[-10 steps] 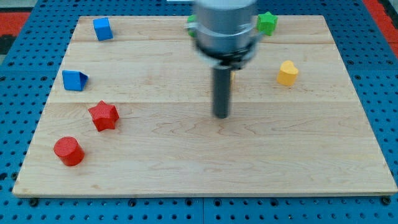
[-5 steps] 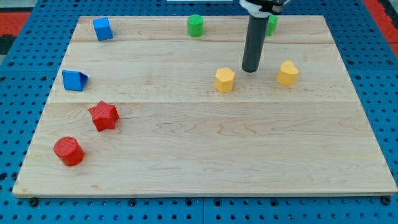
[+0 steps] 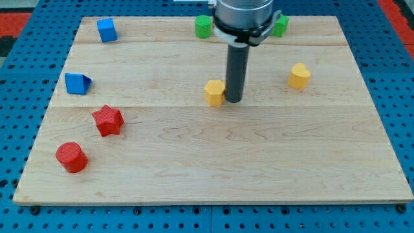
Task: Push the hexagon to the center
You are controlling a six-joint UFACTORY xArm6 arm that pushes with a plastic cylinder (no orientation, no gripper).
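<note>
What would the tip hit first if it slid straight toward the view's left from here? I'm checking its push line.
My tip sits right beside the yellow hexagon, apparently touching it, so it would push that block first.

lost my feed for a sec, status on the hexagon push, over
My tip down on the board, tight against the yellow hexagon on its right in the view. Hexagon sits a little above board centre. Nothing in the way; yellow heart well off right.

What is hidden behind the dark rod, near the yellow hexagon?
My tip touches the yellow hexagon on its right side. The rod covers that edge and some board; nothing else shows.
</note>
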